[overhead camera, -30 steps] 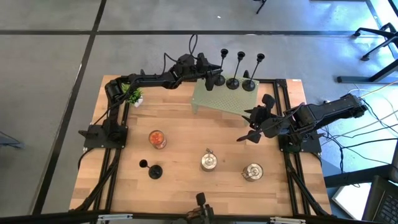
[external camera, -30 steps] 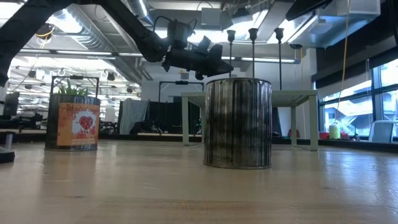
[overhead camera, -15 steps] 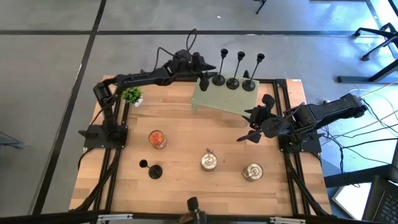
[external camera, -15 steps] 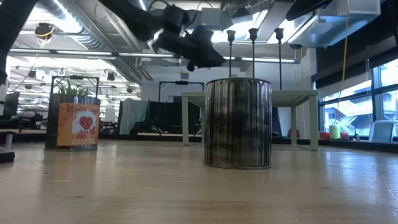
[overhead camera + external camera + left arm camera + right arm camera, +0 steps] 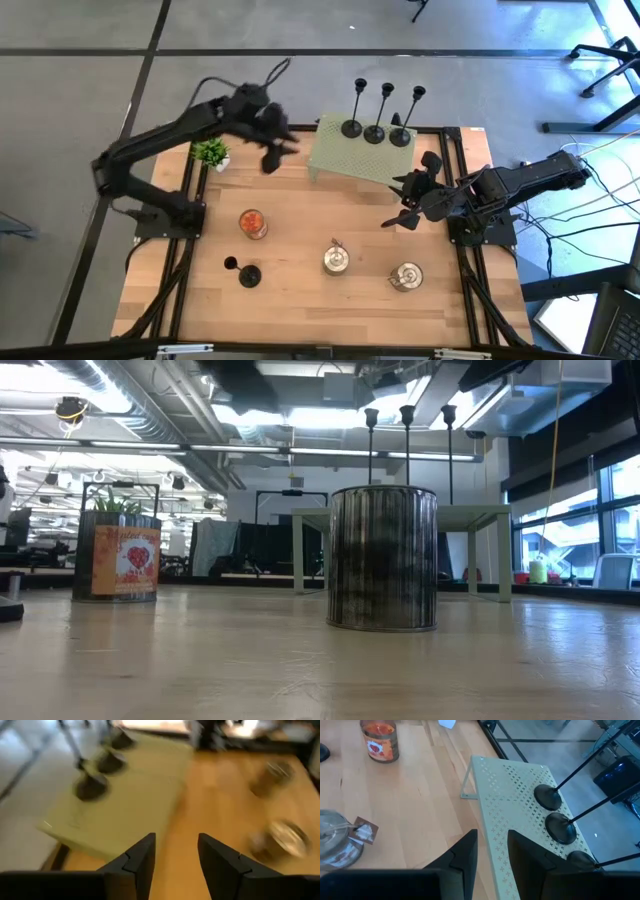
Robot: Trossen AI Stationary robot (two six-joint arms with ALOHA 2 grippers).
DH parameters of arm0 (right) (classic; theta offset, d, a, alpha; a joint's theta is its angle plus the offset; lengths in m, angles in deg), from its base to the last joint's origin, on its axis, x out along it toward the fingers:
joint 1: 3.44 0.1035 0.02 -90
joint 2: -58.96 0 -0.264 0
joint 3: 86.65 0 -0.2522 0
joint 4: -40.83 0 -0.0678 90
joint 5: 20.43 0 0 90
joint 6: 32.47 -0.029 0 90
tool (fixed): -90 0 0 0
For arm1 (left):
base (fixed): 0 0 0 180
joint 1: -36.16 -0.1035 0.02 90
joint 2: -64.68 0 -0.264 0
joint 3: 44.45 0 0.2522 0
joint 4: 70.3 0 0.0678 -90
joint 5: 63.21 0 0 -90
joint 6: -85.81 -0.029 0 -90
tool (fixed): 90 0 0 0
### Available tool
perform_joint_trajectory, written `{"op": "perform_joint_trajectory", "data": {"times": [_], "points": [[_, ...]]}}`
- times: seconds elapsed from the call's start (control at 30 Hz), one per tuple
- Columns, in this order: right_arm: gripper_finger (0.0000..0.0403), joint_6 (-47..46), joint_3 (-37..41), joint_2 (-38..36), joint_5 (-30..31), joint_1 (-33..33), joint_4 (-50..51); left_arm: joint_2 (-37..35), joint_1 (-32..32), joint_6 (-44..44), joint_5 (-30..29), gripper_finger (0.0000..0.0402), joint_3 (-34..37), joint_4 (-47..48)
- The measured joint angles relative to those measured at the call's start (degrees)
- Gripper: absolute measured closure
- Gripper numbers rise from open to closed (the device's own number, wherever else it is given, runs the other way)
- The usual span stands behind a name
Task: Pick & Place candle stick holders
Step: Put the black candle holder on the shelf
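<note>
Three slim black candlestick holders (image 5: 375, 132) stand on their round bases in a row on a pale green perforated stand (image 5: 345, 160) at the table's far edge. They also show in the low view (image 5: 407, 410) and the right wrist view (image 5: 560, 827). A fourth holder (image 5: 245, 272) is on the table near the left. I cannot tell if it stands or lies. My left gripper (image 5: 175, 845) is open and empty, in the air left of the stand (image 5: 270, 150). My right gripper (image 5: 492, 842) is open and empty, right of the stand's near corner (image 5: 402, 205).
A glass jar with a red label (image 5: 253, 223) and two silver tins (image 5: 336, 260) (image 5: 406, 275) stand on the wooden table. A small green plant (image 5: 211, 153) is at the far left. Black frame rails run along both sides (image 5: 185, 250).
My left gripper has drawn back from the left-most holder on the stand. It has moved toward the table's left edge and risen to the top edge of the low view. The three holders stay upright on the stand.
</note>
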Motion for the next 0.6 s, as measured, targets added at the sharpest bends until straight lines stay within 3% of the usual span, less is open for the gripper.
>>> {"op": "perform_joint_trajectory", "data": {"times": [0.17, 0.37, 0.6], "points": [[0.0293, -0.2, 0.0, 0.1, 0.0, 0.0, -5.5, -9.5, 6.9, 2.2, -0.1, 0.0258, 6.5, 8.8], [0.0292, 3.4, 0.0, 1.4, 0.1, -0.2, -9.8, -20.2, 15.3, 9.5, -4.6, 0.0258, 19.0, 9.0], [0.0292, 8.0, 0.0, 3.3, 0.2, -0.2, -11.3, -28.1, 23.4, 14.7, -4.2, 0.0258, 32.9, 8.9]]}}
